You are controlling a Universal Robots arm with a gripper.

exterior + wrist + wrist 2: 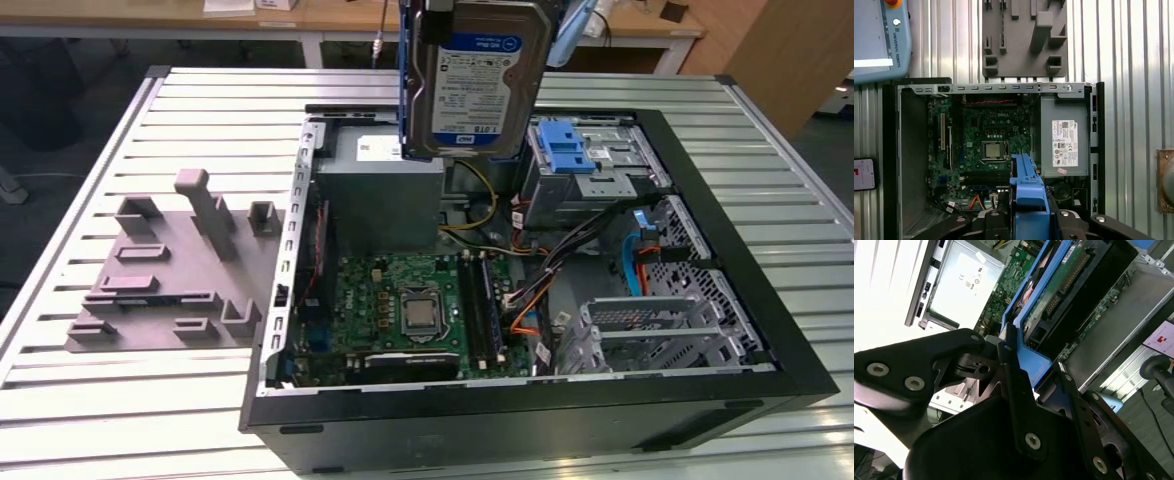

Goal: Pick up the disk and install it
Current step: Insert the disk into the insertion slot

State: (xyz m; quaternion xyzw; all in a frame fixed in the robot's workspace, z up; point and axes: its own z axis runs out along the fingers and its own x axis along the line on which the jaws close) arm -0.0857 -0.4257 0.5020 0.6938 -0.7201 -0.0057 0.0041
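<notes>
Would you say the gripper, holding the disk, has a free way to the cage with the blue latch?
Probably yes: the gripper holds the disk above the open case, and the cage, at the exterior view's right of it, looks uncovered; cables run beside it, not over.

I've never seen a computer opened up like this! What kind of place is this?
Probably a robotics lab or workshop. An opened computer case sits on a slatted metal table, the robot's gripper holds the disk above it, and work desks stand behind.
</notes>
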